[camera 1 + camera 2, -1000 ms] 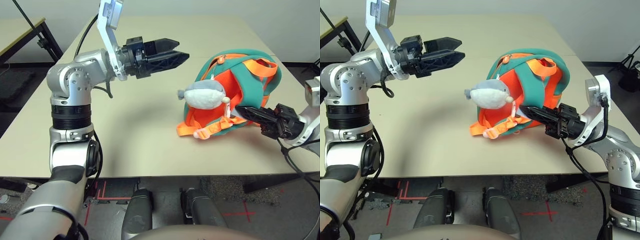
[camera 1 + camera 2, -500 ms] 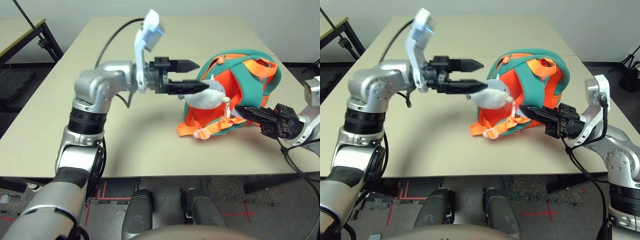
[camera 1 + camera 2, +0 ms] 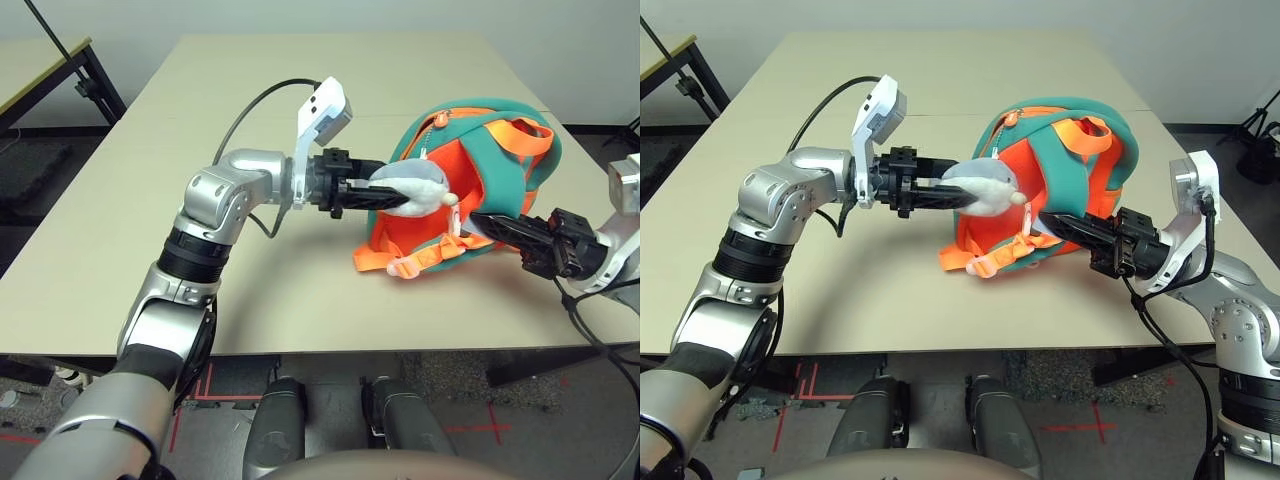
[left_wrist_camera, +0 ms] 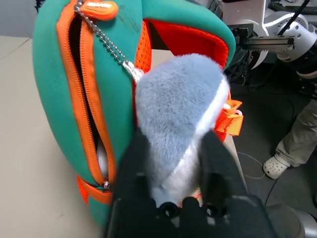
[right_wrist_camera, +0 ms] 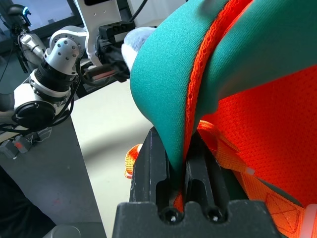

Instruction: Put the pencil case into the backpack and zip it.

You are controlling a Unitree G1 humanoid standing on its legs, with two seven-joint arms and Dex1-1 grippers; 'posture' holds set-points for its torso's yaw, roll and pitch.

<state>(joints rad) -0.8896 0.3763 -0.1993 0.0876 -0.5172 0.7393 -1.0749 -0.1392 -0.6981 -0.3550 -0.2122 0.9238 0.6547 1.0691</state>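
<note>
Pencil case [image 4: 102, 158]: white sliver inside the backpack [image 4: 54, 84], seen through its part-open zip [image 4: 89, 94]. Mostly hidden, so couldn't tell its heading; long axis unclear too. Left gripper [image 4: 171, 141] reached in level from the left, pinching the plush charm [image 4: 178, 104]. Right gripper [image 5: 174, 131] was clamped on the teal strap [image 5: 166, 94]. Orange buckle strap [image 3: 425, 260] lay on the near side.

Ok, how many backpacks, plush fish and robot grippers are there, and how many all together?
Backpack: 1
Plush fish: 1
Robot grippers: 2, the left one and the right one
Total: 4
</note>
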